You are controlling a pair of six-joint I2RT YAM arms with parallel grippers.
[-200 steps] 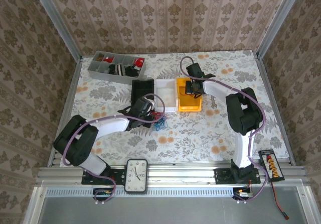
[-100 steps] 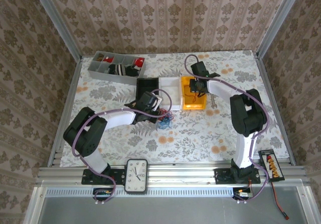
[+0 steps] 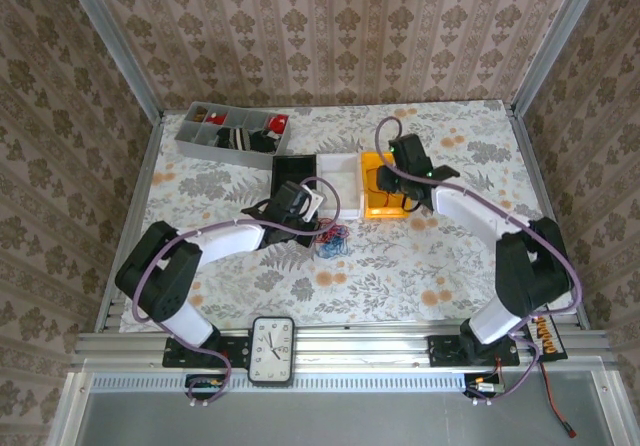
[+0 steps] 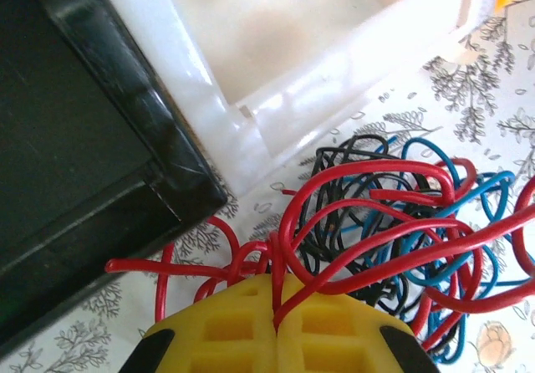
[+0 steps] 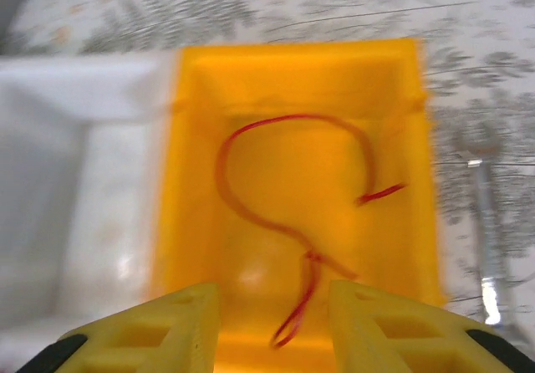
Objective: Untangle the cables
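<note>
The left claw (image 4: 276,296) sits closed tight on a red strand (image 4: 288,239) at the near-left edge of a tangle of cables (image 4: 393,214), a knot of red, blue and black loops lying on the flower-patterned desk (image 3: 400,266) near its middle. The tangle rests just on the near side of a white bin (image 4: 276,97), beside the near-right corner of a black bin (image 4: 75,139) that stands to the left of the white one. To the right of the white bin stands a yellow bin (image 5: 292,59), and over it hangs the right claw (image 5: 272,306), its yellow fingers (image 5: 180,310) parted to a moderate gap and gripping nothing. A single red cable (image 5: 284,119) lies curled loosely on the floor of the yellow bin, apart from the tangle, with its near end showing below the gap between the fingers. A grey compartment tray (image 3: 200,136) holding small items sits at the far left of the desk, and a clock (image 3: 272,348) lies on the rail at the near edge between the arm bases.
</note>
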